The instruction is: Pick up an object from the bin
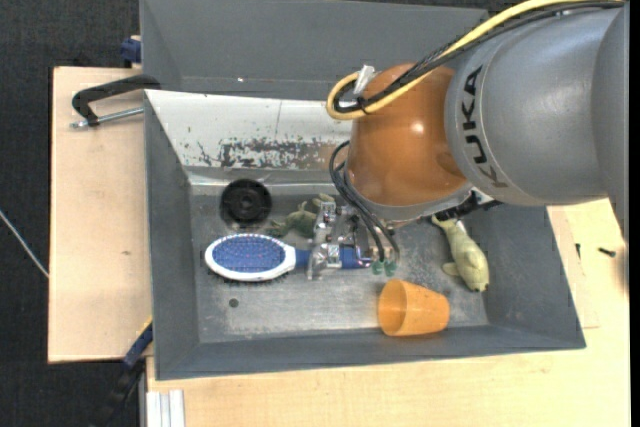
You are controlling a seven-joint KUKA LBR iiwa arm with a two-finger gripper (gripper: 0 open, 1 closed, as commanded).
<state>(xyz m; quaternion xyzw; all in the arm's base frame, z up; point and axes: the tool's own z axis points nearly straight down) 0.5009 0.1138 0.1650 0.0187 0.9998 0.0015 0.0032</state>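
Hairbrush, blue, lies at the arm's down-pointing jaws, whose state I cannot tell.

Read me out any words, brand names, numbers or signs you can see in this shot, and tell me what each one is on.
"KUKA": black letters running sideways on the grey arm, next to its orange cover.
There is no readable text on the blue hairbrush, the orange cup, the black round cap or the bin.
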